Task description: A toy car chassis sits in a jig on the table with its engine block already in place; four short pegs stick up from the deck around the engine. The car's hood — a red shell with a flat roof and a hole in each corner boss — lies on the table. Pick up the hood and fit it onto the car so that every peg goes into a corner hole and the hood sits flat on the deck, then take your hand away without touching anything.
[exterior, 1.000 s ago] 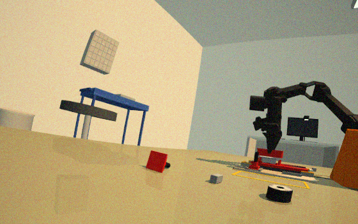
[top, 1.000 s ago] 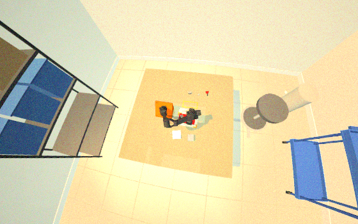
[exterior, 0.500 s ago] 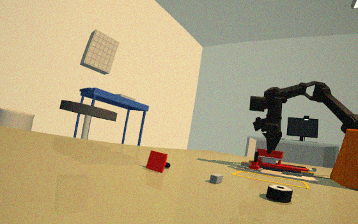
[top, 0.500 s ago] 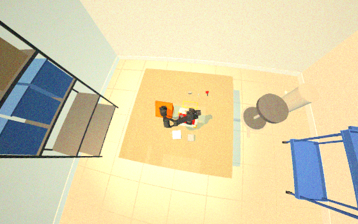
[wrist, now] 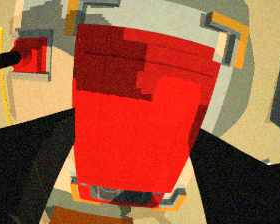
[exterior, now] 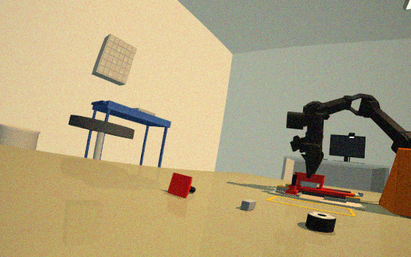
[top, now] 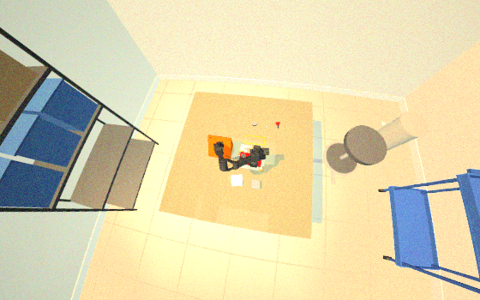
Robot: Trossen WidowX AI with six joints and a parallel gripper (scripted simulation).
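Observation:
The red hood (wrist: 126, 165) (exterior: 320, 178) is held roof up just above or at the deck of the red car chassis (exterior: 338, 192), around the grey engine block (exterior: 308, 184). My gripper (wrist: 136, 123) (exterior: 310, 176) is shut on the hood, one black finger on each side. In the wrist view the hood covers most of the chassis; only one end of the chassis shows beyond it. An orange and grey jig corner (wrist: 242, 47) shows beside the hood's far edge. The pegs and corner holes are hidden, so whether they are engaged cannot be told.
A red part with a black post (exterior: 293, 188) stands close beside the chassis. An orange box (exterior: 410, 183) (top: 226, 139) is near the arm's base. A black wheel (exterior: 321, 223), a grey block (exterior: 248, 205) and a red wedge (exterior: 180, 185) (top: 278, 123) lie on the table. Two pale squares (top: 237, 180) (top: 256, 184) lie across from them.

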